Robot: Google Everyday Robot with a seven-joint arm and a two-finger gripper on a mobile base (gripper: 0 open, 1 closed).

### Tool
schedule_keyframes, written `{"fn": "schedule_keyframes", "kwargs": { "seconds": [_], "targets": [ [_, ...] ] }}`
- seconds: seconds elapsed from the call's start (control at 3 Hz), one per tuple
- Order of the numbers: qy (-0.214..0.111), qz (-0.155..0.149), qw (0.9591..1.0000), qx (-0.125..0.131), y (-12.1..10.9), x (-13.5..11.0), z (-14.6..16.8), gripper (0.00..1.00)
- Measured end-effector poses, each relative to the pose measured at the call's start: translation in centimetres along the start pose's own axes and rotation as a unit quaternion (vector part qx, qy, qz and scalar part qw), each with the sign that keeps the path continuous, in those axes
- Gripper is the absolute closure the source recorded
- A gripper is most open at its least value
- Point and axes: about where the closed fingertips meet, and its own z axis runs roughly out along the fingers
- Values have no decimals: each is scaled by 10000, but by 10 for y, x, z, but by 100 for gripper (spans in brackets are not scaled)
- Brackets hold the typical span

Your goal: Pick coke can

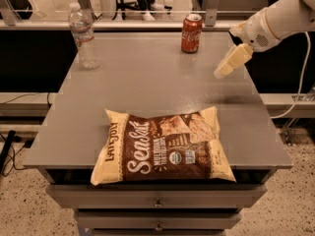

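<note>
The coke can, red with white script and a silver top, stands upright near the far edge of the grey table, right of centre. My gripper comes in from the upper right on a white arm and hangs over the table's right side. It is to the right of the can and nearer the camera, apart from it and holding nothing.
A clear plastic water bottle stands at the far left of the table. A brown and cream chip bag lies flat at the near edge. Drawers sit below the tabletop. A white cable hangs at the right.
</note>
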Motion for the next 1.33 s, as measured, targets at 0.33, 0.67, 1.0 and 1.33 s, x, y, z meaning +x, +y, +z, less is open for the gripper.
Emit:
{"fn": "schedule_keyframes", "kwargs": {
  "seconds": [0.33,0.67,1.0,1.33],
  "targets": [
    [-141,72,9999,55,-2,-2,5,0],
    [-542,512,9969,236,-14,-6,28,0],
    [-1455,1109,9810,652,-56,-29,65,0],
    [-1984,1329,9677,812,-81,-47,82,0]
  ]
}}
